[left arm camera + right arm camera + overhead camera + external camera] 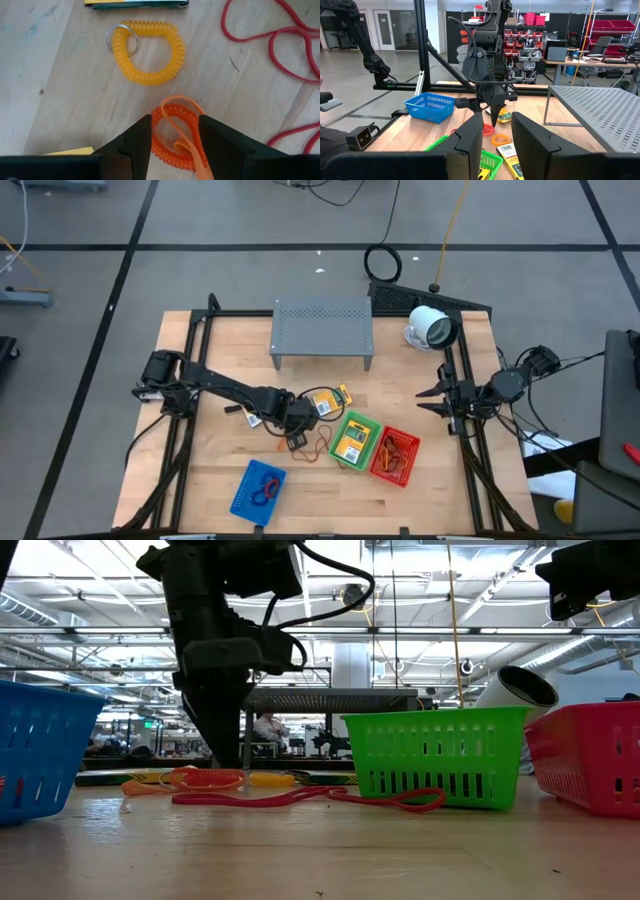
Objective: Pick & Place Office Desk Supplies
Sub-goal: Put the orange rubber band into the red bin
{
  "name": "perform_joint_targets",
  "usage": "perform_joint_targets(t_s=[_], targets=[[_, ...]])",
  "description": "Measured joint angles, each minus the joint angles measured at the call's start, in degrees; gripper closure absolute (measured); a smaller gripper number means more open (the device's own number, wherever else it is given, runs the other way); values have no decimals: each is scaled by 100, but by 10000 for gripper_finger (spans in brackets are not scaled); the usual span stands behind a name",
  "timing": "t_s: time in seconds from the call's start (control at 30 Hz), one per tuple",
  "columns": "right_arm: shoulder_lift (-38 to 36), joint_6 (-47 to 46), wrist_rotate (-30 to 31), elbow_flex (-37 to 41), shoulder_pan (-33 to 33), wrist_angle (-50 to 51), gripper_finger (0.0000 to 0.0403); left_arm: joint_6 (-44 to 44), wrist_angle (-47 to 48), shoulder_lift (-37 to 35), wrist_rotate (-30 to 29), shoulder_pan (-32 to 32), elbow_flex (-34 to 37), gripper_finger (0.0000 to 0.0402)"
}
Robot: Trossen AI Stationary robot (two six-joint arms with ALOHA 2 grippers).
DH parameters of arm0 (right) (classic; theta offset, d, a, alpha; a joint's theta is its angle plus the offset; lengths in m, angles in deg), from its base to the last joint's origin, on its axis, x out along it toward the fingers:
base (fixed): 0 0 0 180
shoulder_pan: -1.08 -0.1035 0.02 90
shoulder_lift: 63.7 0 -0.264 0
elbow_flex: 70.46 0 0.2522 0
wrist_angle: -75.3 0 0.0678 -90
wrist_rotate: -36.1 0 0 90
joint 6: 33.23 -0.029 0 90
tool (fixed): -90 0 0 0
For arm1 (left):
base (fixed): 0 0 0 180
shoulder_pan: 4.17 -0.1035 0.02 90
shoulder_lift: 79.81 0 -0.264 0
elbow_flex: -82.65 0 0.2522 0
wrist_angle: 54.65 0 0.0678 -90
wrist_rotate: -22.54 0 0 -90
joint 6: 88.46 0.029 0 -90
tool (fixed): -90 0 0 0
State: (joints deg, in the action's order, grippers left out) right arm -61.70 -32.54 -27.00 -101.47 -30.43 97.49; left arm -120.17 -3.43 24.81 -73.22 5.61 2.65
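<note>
Left gripper (175, 135) is down at the wooden worktop (200, 470), jaws parted and straddling an orange coil wristband (172, 135) with a flat orange rubber band (186, 131) lying across it. Fingers (132, 142) sit on either side of the coil; whether they actually pinch it can't be told. From overhead the left gripper (297, 438) sits mid-worktop, just left of the green basket (352, 438).

Right gripper (496, 132) is parked at the worktop's right edge by the frame rail, jaws part open, nothing between them.

Just beyond the orange coil: a yellow coil wristband (150, 52) with a metal key ring (121, 39), then the edge of a flat yellow packet (135, 4). Red cord (280, 45) loops on the wood beside them, running toward the green basket in the low view.

Containers: the green basket holds a yellow packet with a barcode label (350, 442). Red basket (396, 457) touches its right side, holding orange and dark bands. Blue basket (258, 490) sits apart near the front edge with a red and a blue looped item inside.

Grey perforated metal shelf (322, 330) stands at the back, white round camera-like device (430, 328) beside it. Room behind: workshop with racks and red bins.
</note>
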Motion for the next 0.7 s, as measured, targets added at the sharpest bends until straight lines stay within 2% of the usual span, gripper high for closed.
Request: perform_joint_targets(t_s=[0.7], targets=[[1,0,1,1,1,0,309,103,-157,116,163,-15,9,231]])
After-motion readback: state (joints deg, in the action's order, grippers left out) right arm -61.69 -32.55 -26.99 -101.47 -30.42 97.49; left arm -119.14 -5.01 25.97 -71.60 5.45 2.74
